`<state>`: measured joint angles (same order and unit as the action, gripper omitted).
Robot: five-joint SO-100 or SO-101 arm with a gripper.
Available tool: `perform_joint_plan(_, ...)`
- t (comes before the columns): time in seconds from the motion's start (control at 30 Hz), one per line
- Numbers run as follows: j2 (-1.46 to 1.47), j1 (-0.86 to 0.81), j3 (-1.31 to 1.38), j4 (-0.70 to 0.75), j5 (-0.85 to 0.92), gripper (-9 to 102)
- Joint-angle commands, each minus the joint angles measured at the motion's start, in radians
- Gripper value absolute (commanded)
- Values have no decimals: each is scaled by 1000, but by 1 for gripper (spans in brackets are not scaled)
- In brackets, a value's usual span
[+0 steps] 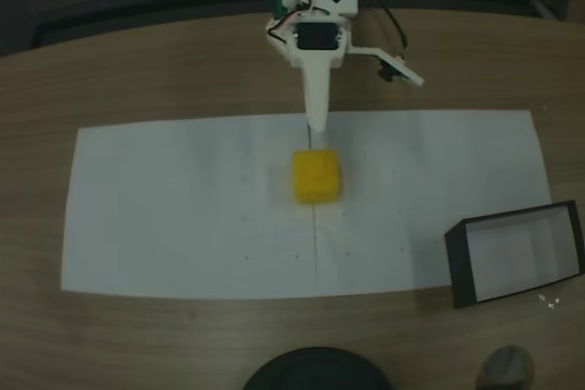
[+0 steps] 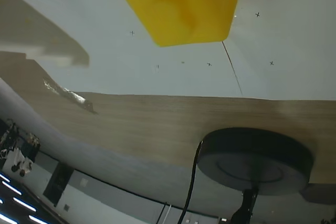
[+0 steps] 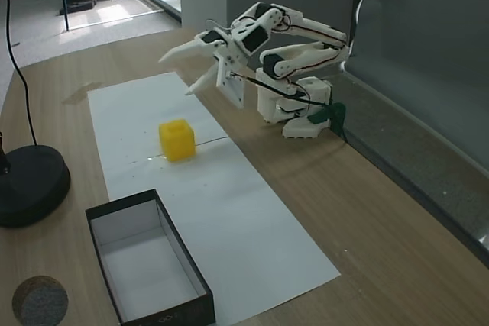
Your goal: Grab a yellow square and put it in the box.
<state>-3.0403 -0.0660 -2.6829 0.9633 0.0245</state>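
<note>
The yellow square, a bright matte block with rounded edges, sits mid-sheet on the white paper, well apart from the box. The gripper hangs above it, fingers spread, holding nothing.

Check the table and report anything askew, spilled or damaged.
Nothing stands out. The yellow square sits upright on the white paper sheet, the box rests flat and empty nearby, and the gripper hangs open above the paper.
</note>
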Motion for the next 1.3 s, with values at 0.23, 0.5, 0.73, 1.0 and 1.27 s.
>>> perform_joint_plan(0.23, 761, -43, 400, 130, -41, 38)
perform_joint_plan(0.5, 930, -18, 518, 218, -48, 39)
perform_joint_plan(0.73, 966, 51, 518, 202, -86, 39)
perform_joint_plan(1.0, 1074, 41, 515, 144, -84, 39)
perform_joint_plan(1.27, 1141, 46, 520, 89, -83, 25)
